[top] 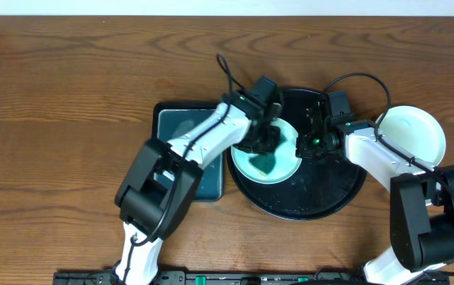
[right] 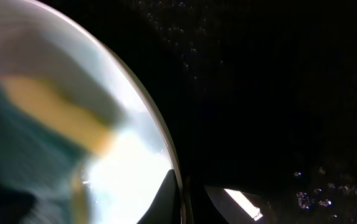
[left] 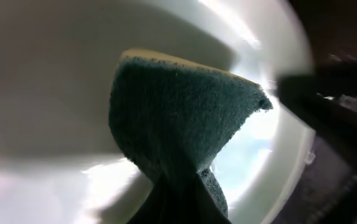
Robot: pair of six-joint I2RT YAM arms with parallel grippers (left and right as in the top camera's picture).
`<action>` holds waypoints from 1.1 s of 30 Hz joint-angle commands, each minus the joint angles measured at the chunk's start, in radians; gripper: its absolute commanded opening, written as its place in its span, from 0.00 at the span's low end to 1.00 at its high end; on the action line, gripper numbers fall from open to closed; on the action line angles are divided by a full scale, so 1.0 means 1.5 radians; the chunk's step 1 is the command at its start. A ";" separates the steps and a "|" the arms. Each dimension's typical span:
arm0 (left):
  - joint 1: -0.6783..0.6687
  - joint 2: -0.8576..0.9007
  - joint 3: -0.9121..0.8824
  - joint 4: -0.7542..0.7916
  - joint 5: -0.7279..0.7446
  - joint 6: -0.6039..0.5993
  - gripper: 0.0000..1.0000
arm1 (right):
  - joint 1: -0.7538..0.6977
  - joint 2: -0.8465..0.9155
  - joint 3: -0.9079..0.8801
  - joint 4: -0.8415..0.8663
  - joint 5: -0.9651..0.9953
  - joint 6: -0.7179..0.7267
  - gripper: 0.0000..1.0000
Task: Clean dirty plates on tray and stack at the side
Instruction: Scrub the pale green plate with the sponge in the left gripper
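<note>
A pale bluish-white plate (top: 246, 165) lies on the left part of the round black tray (top: 330, 190). My left gripper (top: 268, 142) is shut on a green-yellow sponge (top: 268, 165) that presses on the plate's centre. In the left wrist view the sponge (left: 178, 118) fans out from the gripper (left: 181, 208) over the plate (left: 41, 74). My right gripper (top: 304, 142) is shut on the plate's right rim. In the right wrist view that rim (right: 172, 162) runs between the fingers of the right gripper (right: 187, 199), with the tray (right: 278, 93) behind. Another pale plate (top: 413, 134) rests on the table to the right.
A dark rectangular tray (top: 183, 131) sits on the wooden table just left of the round tray, partly under my left arm. Both arms reach over the round tray from opposite sides. Cables loop above the grippers.
</note>
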 commanded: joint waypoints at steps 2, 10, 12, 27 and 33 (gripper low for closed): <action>-0.020 0.016 -0.009 0.036 0.005 0.003 0.08 | 0.003 0.007 -0.002 -0.006 0.017 -0.001 0.01; 0.031 0.016 -0.009 0.062 -0.242 -0.093 0.08 | 0.003 0.007 -0.002 -0.007 0.016 -0.001 0.01; 0.054 0.016 -0.009 0.061 -0.243 -0.095 0.08 | 0.003 0.007 -0.002 -0.007 0.016 -0.001 0.01; 0.087 -0.037 -0.009 -0.135 -0.011 0.036 0.07 | 0.003 0.007 -0.002 -0.006 0.017 -0.001 0.01; 0.103 -0.121 -0.009 -0.111 -0.101 0.036 0.08 | 0.003 0.007 -0.002 -0.006 0.017 -0.001 0.01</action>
